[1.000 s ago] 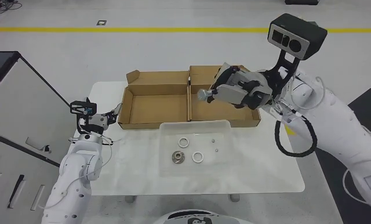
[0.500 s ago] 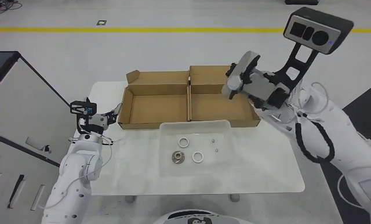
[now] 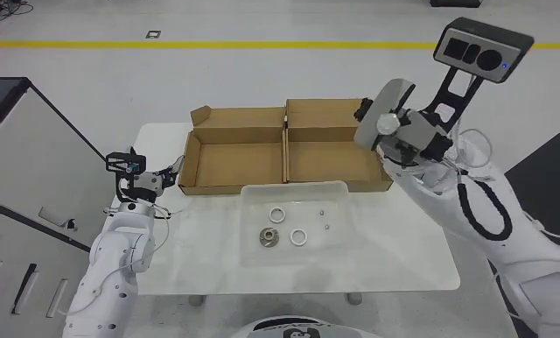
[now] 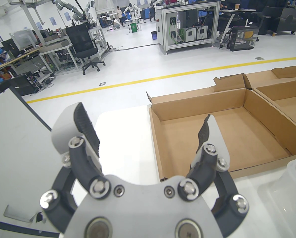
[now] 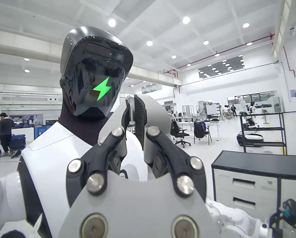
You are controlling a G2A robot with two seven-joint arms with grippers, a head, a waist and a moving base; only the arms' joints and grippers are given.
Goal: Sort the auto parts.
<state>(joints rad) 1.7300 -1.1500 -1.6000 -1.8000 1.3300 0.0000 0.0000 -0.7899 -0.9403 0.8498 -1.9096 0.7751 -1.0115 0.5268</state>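
My right gripper (image 3: 385, 123) is raised above the right end of the right cardboard box (image 3: 328, 158) and points up toward the head. It is shut on a threaded metal bolt (image 5: 131, 111), whose thread shows between the ribbed pads. My left gripper (image 4: 145, 130) stands open and empty at the table's left edge, just outside the left cardboard box (image 4: 212, 134). A clear plastic tray (image 3: 293, 189) in front of the boxes holds two white rings (image 3: 276, 214) (image 3: 298, 236), a grey flanged metal part (image 3: 267, 238) and two tiny pieces (image 3: 324, 219).
Both boxes lie open with flaps (image 3: 236, 117) up along the far side, and their floors look bare. The white table (image 3: 394, 250) has free room right of the tray. A grey panel (image 3: 44, 163) stands left of the table.
The right arm has lifted from over the right box, swung right and turned its gripper upward with the bolt held. The left arm has not moved.
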